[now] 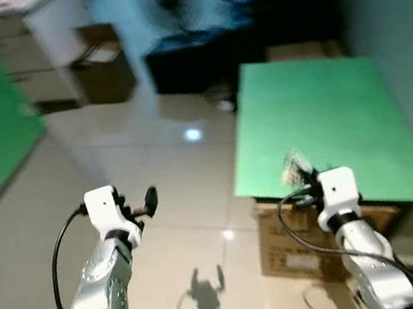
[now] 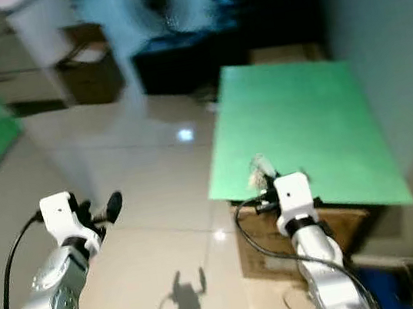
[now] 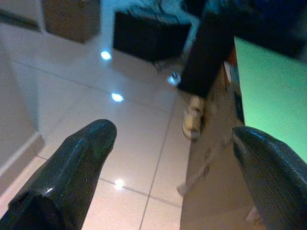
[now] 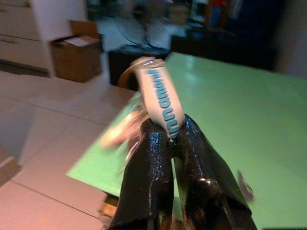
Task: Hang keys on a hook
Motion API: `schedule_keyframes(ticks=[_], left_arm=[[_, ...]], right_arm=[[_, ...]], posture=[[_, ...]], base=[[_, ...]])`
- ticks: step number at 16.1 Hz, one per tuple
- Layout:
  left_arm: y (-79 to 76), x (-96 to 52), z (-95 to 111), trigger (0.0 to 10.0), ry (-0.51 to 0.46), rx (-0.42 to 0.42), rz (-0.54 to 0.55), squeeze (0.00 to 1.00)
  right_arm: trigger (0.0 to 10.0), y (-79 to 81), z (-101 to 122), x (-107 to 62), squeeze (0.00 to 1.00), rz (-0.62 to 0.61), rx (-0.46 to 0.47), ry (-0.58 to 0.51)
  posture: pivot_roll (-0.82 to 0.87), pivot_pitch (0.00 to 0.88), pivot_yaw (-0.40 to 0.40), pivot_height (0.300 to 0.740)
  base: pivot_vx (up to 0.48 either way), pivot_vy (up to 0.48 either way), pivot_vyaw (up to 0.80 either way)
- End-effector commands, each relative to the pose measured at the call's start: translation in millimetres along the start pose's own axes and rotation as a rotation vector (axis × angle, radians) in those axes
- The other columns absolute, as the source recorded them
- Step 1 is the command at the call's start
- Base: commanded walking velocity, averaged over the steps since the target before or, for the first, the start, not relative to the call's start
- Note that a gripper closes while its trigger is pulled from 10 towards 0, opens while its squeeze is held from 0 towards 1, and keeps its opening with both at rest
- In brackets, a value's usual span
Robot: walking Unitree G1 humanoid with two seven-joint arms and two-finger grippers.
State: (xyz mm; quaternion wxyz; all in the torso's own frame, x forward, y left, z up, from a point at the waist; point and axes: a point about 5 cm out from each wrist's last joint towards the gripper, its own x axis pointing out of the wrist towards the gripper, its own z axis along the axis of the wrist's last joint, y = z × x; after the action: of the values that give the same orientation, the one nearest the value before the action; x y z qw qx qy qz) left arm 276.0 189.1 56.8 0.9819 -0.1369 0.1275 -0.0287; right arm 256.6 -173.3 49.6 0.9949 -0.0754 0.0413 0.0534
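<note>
**Carrying the keys toward a hook not yet in sight**

White and blue-lettered, the fob of the keys [image 4: 163,103] is sticking up from between the fingers of the right gripper [image 4: 175,139], which are closing tight on its lower end; a blurred bunch of metal is dangling beside the fingers on the side toward the floor; the head views are showing the same bundle as a pale smudge [image 1: 295,166] in front of the right wrist, over the near corner of the green table [image 1: 325,113]. The left gripper [image 3: 172,143] is hanging over the tiled floor [image 1: 171,175] with its fingers spread wide and nothing between them. Beyond the table a cardboard box [image 1: 104,69] is sitting by white drawers, and a dark unit with a fan [image 1: 172,4] is standing farther back; everything is smeared, so the robot is probably walking or turning.

No hook is showing, so the step in hand seems to be carrying and searching. Doing it well is meaning keeping the squeeze firm on the fob while the body is moving; the loose metal is likely swinging, so slowing before any reach is advisable; the ring should be hanging clear below the fingers, since that is presumably the part to slip over the hook; the free arm is best keeping away from the table edge.
</note>
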Motion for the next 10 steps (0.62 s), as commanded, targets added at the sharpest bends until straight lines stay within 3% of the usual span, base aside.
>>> schedule_keyframes(ticks=[1,10], left_arm=[[3.5,-3.1,-3.5,10.0,0.019,0.005,0.005,0.00],[-9.2,0.5,-12.1,10.0,0.074,0.115,-0.007,0.00]], right_arm=[[0.0,5.3,0.9,-0.4,0.00,0.020,-0.009,-0.001],[0.0,9.4,-6.7,4.2,0.00,0.002,0.011,0.085]], posture=[[-0.21,0.000,0.152,0.740],[-0.20,0.000,0.154,0.740]], base=[[0.000,0.000,0.00],[0.000,0.000,0.00]])
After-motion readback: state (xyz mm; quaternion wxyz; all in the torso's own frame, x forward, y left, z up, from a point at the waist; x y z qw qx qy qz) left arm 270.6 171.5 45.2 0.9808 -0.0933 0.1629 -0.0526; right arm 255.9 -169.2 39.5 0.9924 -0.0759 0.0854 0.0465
